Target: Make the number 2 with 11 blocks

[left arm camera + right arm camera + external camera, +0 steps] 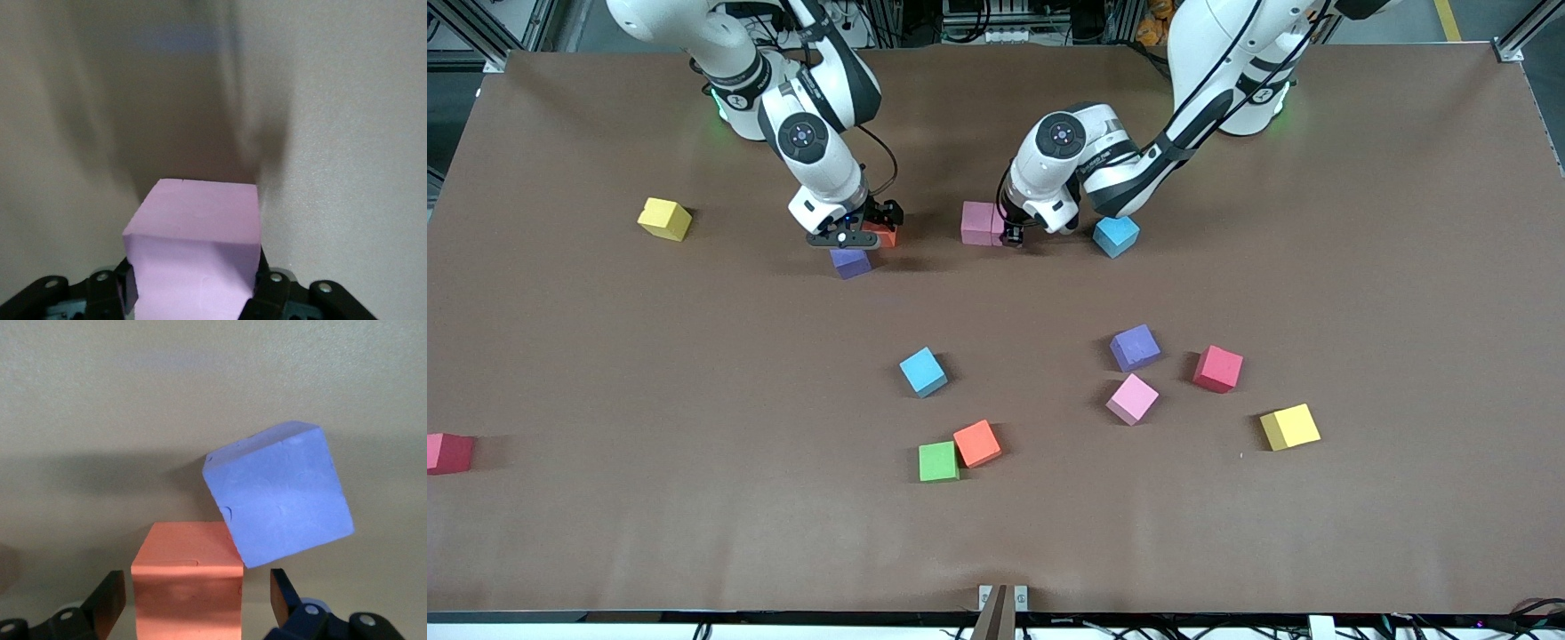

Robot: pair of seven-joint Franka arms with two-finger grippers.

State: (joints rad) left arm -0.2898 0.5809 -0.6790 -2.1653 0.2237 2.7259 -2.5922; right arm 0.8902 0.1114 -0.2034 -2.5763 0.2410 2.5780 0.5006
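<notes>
Front view shows nothing laid out as the number 2 yet, the blocks are just scattered over the brown table (605, 533).

The left gripper (1009, 233) is pinching a pink block (980, 222) by 2 flat sides, low near the table; the left wrist view shows its fingers (267, 293) snug on the pink faces. The right gripper (852, 233) is spread wide around an orange block (880, 235), fingers (107, 600) clear of it on both sides, with a purple block (850, 261) just beside it, twisted, a corner touching the orange in the right wrist view.

My guess on handling: these look like light matte foam cubes, a bit squishy and not slippery. Grab across 2 parallel faces, squared up, not corner to corner. That purple neighbour could get nudged when the fingers close.

Count in the front view:
- 2 pink
- 2 purple
- 2 blue
- 2 orange
- 2 red
- 2 yellow
- 1 green

That's 13 showing, so more than the 11 needed. The 2nd pink (1132, 398) sits among the loose bunch nearer the front camera.
</notes>
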